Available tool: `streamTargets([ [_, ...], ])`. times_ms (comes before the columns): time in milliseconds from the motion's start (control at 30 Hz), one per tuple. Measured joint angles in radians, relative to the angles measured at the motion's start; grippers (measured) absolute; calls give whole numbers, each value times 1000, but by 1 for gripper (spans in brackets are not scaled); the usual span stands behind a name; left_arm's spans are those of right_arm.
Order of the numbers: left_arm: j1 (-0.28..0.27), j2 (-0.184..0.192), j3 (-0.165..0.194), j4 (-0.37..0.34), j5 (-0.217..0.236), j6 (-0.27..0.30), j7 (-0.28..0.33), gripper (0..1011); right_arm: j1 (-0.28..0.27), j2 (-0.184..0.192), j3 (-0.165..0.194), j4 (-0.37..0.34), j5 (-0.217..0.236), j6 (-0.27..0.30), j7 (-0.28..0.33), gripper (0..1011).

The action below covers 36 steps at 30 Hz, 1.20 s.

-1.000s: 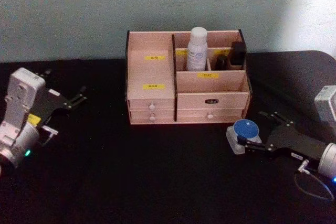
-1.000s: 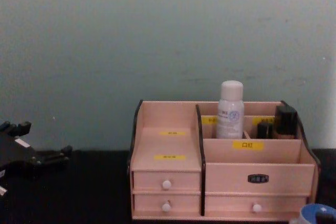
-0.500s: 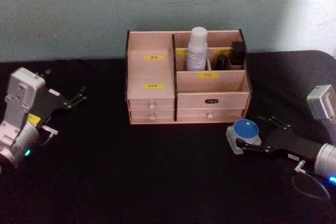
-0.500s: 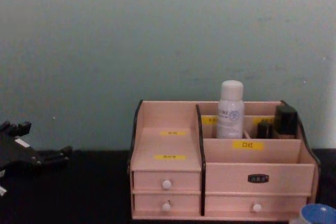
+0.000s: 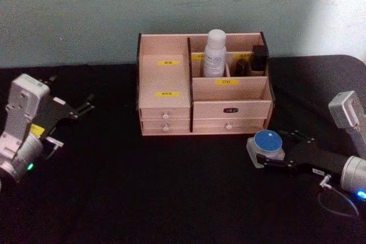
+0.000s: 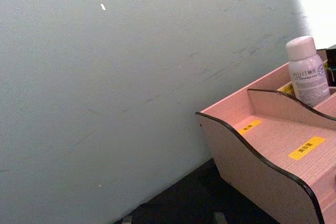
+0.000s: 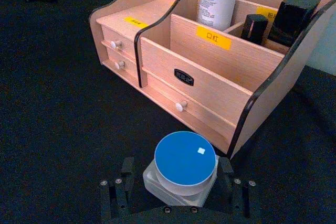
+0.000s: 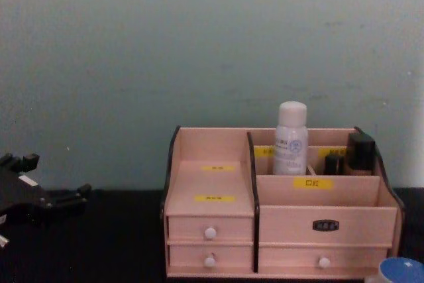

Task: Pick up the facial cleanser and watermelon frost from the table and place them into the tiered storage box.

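— Right claw [image 7: 177, 176] straddles the blue-lidded jar [image 5: 267, 141] by the worktop's [image 5: 143, 198] right edge, wide open; left claw [image 5: 74, 100] idles, spread, near the left edge.
— Pinch its clear base squarely, then lift above the tiered storage box's [image 5: 166, 78] wall.

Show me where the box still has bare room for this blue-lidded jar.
The wide front compartment of the tiered storage box, ahead of the yellow-labelled divider, looks bare. The back row is crowded: white bottle, dark containers.
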Motion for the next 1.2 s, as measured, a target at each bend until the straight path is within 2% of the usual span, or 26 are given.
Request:
streamTargets([
  [567,0,0,0,0,0,0,0,1001,20,-6,-16,24,5,4,-8,1002],
  [1200,0,0,0,0,0,0,0,1001,26,-15,-18,36,5,-1,-17,1003],
])
